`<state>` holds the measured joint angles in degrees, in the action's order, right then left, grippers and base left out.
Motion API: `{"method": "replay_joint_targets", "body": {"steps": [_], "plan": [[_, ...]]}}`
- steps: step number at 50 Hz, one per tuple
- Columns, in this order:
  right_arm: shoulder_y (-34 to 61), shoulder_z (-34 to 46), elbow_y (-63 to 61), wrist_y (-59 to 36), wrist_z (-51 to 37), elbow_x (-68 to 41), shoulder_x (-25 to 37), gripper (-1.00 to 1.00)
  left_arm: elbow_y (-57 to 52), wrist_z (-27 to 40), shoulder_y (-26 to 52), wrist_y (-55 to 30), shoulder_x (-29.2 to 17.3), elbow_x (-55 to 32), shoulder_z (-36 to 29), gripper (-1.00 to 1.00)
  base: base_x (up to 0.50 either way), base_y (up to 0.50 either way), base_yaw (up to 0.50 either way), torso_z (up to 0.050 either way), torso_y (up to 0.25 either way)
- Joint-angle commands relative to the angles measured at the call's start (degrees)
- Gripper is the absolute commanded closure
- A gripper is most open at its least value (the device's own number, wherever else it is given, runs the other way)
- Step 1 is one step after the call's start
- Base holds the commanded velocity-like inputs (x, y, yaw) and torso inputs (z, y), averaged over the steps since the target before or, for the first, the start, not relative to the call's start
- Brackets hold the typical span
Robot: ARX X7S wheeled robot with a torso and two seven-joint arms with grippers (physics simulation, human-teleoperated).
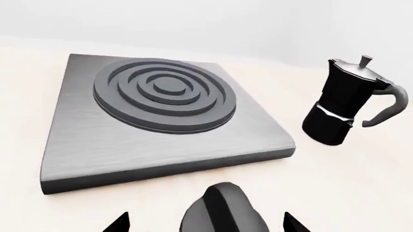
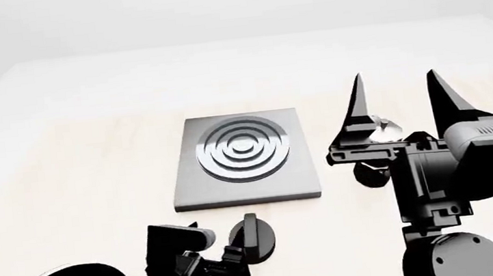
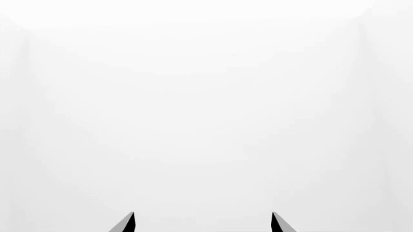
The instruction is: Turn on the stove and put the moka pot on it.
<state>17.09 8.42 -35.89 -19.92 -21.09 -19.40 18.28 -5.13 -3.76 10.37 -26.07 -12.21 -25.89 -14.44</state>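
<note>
The left gripper point(image 2: 240, 252) sits low at the near edge of the desk point(image 2: 76, 169), its fingers point(image 1: 119, 223) spread apart on either side of the knob point(image 1: 223, 210) without touching it; in the left wrist view only their two dark pointed tips show, with bare pale surface between each tip and the knob. The knob is round and black with a raised grip ridge across its top, and it lies just beside the stove's near edge, apart from it.

The right gripper point(image 2: 399, 105) is held up above the desk, to the right of the stove, its two long tapering black fingers point(image 2: 355, 102) pointing upward and standing wide open with nothing between them. The right wrist view shows only those two tips against blank white.

The stove point(image 2: 244, 159) is a flat square slab of brushed grey metal with rounded edges, bearing a raised burner of darker concentric rings. Its top is bare. Open desk lies all round it, widest on the left and right sides.

The moka pot point(image 1: 342, 104) stands upright on the desk off the stove's right side, near it but not touching. It is faceted, glossy black, narrowed at the waist, with a small knob on the lid and a curved grey handle turned away from the stove. In the head view the right arm hides most of it.

The desk is smooth, pale and matte.
</note>
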Motion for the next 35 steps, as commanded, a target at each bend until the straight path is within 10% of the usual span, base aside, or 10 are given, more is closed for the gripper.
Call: {"method": "replay_joint_targets", "body": {"steps": [1,35], "plan": [[-0.1,0.3,0.2,0.3,-0.1,-0.1,0.2,-1.00,2.1,-1.1,1.3,0.3,0.8,0.9,-2.9,-1.00,0.00,0.00,0.00,0.000,0.000],[0.0,0.5,-0.3,0.3,-0.7,-0.9,0.9,-1.00,4.8,0.0,1.9,0.3,1.3,2.9,-7.1,-1.00,0.00,0.00,0.00,0.000,0.000]]}}
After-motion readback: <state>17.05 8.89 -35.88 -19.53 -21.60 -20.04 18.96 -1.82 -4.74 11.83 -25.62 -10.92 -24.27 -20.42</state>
